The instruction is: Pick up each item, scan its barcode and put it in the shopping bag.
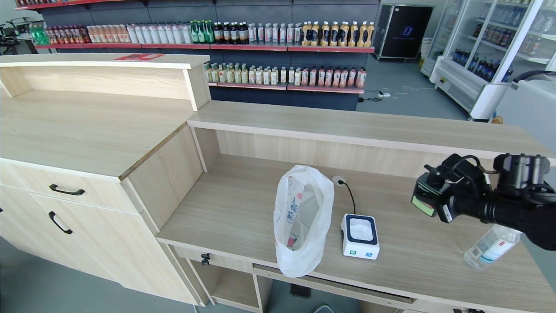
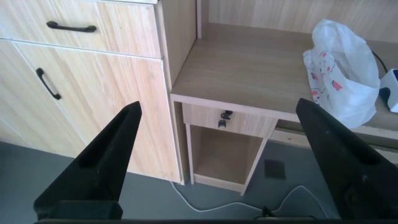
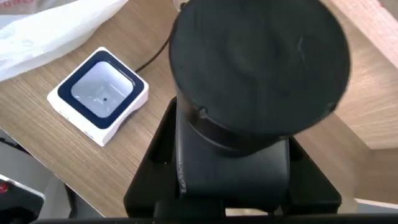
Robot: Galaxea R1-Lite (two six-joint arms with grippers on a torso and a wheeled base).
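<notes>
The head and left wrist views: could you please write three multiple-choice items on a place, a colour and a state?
1. Where is the white scanner with the dark blue frame? A) in a drawer B) on the wooden counter, right of the white plastic shopping bag C) on a shelf
2. What colour are the cabinet handles? A) black B) red C) silver
3. How is the left gripper? A) open B) shut on the bag C) shut on a bottle
Key: 1B, it sits beside the bag; 2A, both are black; 3A, its fingers stand apart.
</notes>
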